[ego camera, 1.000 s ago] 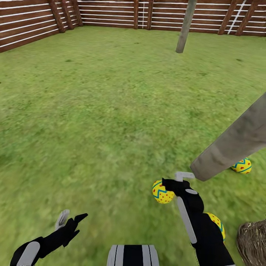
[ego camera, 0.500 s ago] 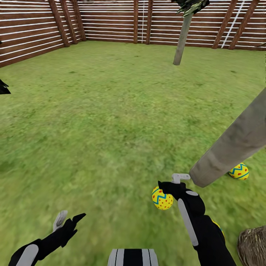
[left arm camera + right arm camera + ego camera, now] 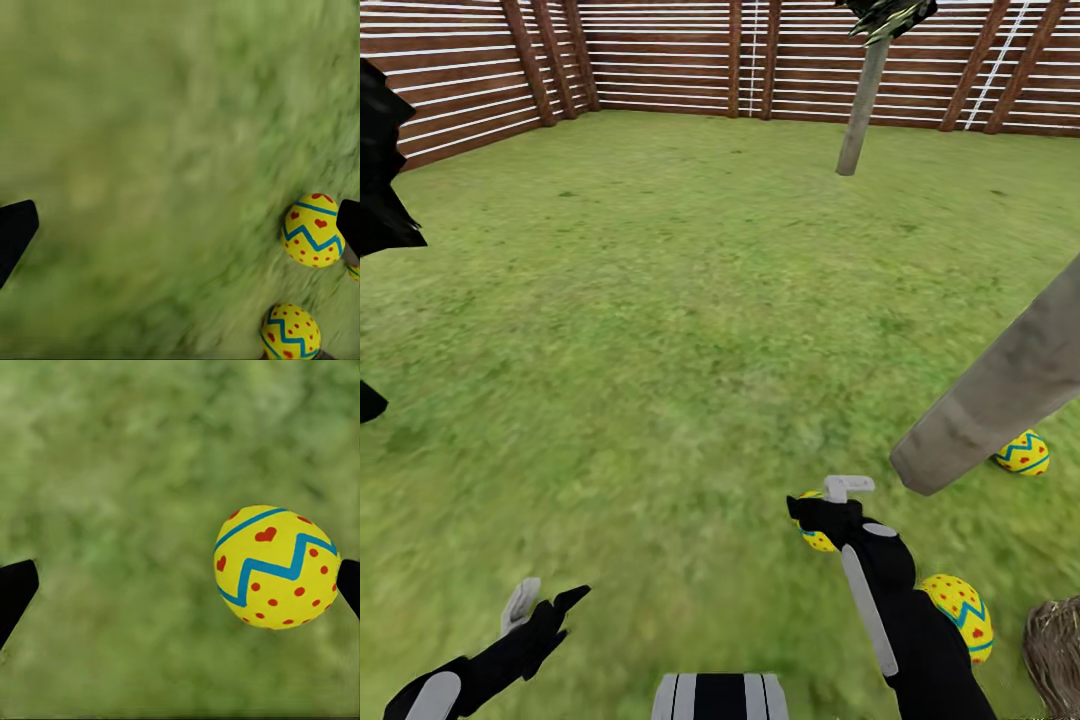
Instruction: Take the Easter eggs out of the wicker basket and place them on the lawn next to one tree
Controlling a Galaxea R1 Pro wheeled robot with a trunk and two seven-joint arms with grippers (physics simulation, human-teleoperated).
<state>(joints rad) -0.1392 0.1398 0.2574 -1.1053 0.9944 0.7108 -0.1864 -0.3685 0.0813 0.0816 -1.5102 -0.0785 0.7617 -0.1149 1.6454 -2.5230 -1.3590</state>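
Note:
Three Easter eggs show on the lawn in the head view. One egg lies behind the foot of the near tree. A second egg rests beside my right forearm. The third egg lies on the grass under my right gripper, which is open with its fingers wide apart; the egg is close to one fingertip. The wicker basket is at the lower right edge. My left gripper hangs open over grass, and its wrist view takes in two eggs and a sliver of the third.
A brown slat fence rings the garden at the back. A second pale-trunked tree stands far off near it. Dark foliage cuts in at the left edge. Wide grass lies ahead and to the left.
The head view has tilted up and shifted a little. My right gripper now covers more of the near egg. The egg by my right forearm shows more fully.

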